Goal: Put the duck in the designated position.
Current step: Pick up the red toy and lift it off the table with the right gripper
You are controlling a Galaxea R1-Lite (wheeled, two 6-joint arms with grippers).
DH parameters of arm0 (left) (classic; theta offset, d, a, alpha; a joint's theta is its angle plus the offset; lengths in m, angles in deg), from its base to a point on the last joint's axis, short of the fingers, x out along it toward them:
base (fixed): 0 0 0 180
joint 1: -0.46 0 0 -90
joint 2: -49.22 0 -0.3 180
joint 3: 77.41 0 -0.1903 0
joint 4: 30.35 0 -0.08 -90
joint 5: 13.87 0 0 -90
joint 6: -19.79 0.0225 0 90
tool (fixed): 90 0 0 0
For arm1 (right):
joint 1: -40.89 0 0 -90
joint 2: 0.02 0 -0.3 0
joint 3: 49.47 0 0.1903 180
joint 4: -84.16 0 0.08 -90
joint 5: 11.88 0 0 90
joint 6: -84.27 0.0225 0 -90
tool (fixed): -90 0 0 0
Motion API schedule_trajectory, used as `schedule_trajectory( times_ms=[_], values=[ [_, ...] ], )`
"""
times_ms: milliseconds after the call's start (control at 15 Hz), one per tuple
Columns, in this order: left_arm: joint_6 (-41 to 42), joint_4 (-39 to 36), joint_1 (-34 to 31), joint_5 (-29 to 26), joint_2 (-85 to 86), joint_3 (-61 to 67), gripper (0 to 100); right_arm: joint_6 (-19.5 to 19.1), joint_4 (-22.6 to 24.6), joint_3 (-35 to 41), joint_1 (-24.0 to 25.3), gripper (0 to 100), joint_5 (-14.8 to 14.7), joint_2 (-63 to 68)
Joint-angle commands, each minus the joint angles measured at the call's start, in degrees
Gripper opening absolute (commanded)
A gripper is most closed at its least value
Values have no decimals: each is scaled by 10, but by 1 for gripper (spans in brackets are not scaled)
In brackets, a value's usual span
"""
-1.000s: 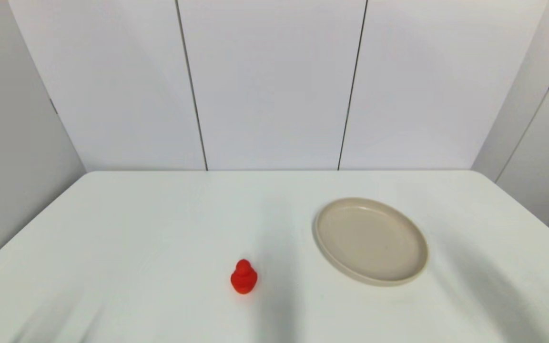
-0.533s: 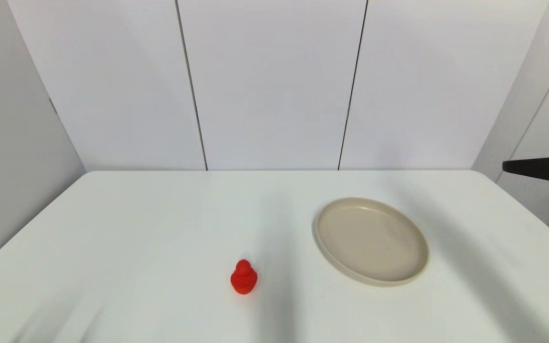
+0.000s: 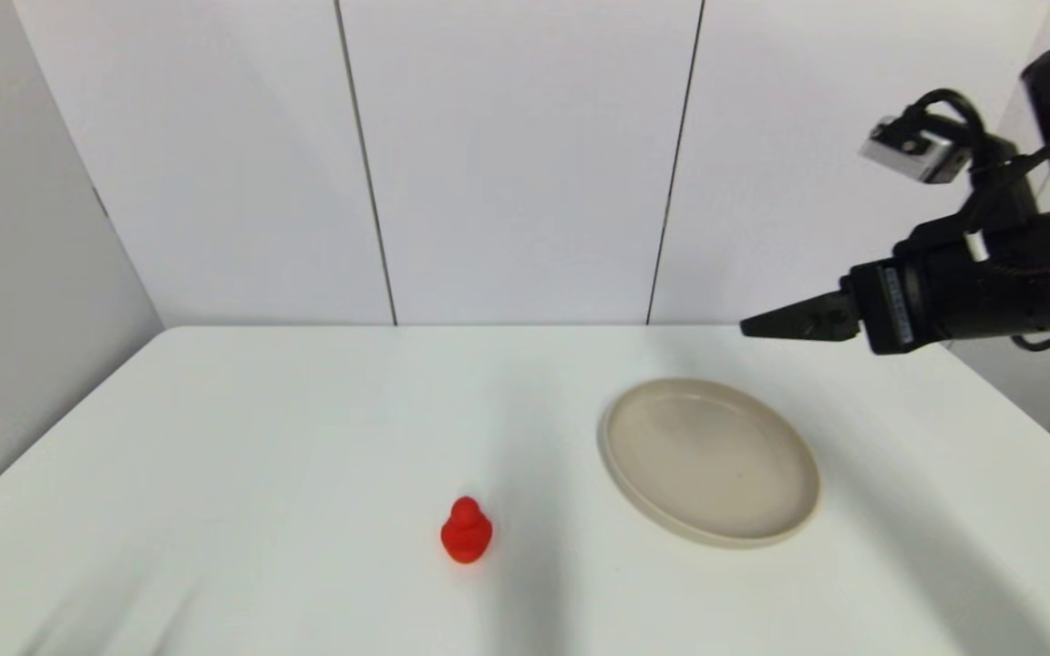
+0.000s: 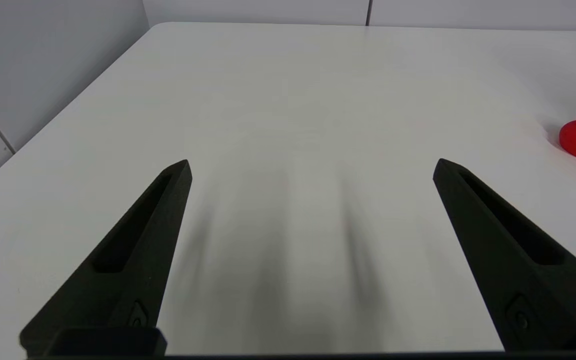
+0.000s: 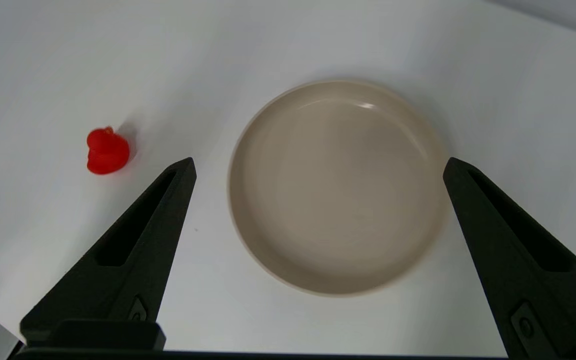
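Left claw (image 4: pixel 310 167): seen only in its own wrist view, low over the surface (image 3: pixel 261 437); fingers wide apart, holding nothing, touching nothing. The arm looks parked.
Duck (image 3: pixel 467 530): upright on the surface, lower centre of the head frame, left of the plate and well apart from it. It has not moved over the last second.
Plate (image 3: pixel 621 474): beige, right of centre in the head frame, nothing on it, also unmoved.
Right claw (image 3: pixel 748 326): the change. A second ago it was out of the head frame; now it reaches in from the upper right, high above the plate's far side. Its wrist view shows the fingers spread wide, wider than the plate looks from there, gripping nothing.
Meaning: the reach has likely just begun; this arm will probably take the duck, which lies down and to the left of it.
Designated position: unmarked on the surface, so I cannot tell where it lies.
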State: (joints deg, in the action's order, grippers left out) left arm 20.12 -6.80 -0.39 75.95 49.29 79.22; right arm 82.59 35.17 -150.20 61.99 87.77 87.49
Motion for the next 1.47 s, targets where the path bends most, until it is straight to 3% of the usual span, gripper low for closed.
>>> schedule_trajectory(
  times_ms=[67, 600, 800, 933, 1267, 1400, 1467],
  values=[
    [0, 0, 0, 0, -1, 0, 100, 3, 1, -9, 85, 100, -36, 68],
    [0, 0, 0, 0, -1, 0, 100, 33, 25, -15, 197, 100, -44, 122],
    [0, 0, 0, 0, -1, 0, 100, 89, 27, -43, 249, 100, -54, 154],
    [0, 0, 0, 0, -1, 0, 100, 92, 28, -45, 270, 100, -55, 172],
    [0, 0, 0, 0, -1, 0, 100, 105, 27, -56, 315, 100, -87, 210],
    [0, 0, 0, 0, -1, 0, 100, 180, 22, -102, 351, 100, -134, 238],
    [0, 0, 1, 0, -1, 0, 100, 192, 22, -109, 360, 100, -148, 245]
  ],
)
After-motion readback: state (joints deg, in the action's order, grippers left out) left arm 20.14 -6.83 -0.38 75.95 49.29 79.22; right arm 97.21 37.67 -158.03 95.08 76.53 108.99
